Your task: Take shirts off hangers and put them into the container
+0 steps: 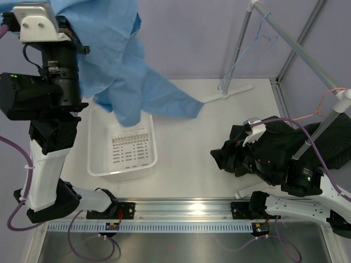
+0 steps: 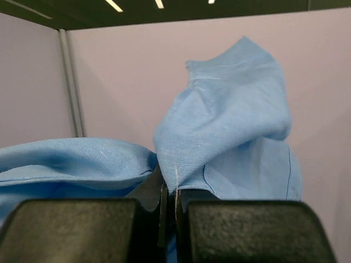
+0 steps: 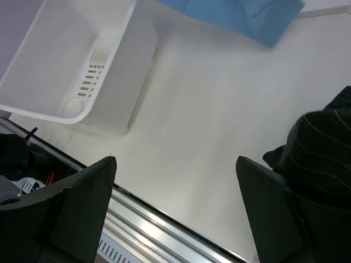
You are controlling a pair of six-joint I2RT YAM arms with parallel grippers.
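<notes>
My left gripper (image 2: 170,204) pinches the blue shirt (image 2: 230,126) high, so it hangs toward the container (image 1: 91,153) below; right gripper (image 3: 175,203) spread, empty.

One light blue shirt (image 1: 120,60), one black shirt (image 1: 241,149); one blue hanger (image 1: 262,26), one pink hanger (image 1: 323,99); one white container (image 1: 94,159)

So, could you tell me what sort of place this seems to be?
Probably a robotics lab test cell: the left arm and right arm bolted to a rail at a white table, plain panel walls, and a staged clothes rack.
</notes>
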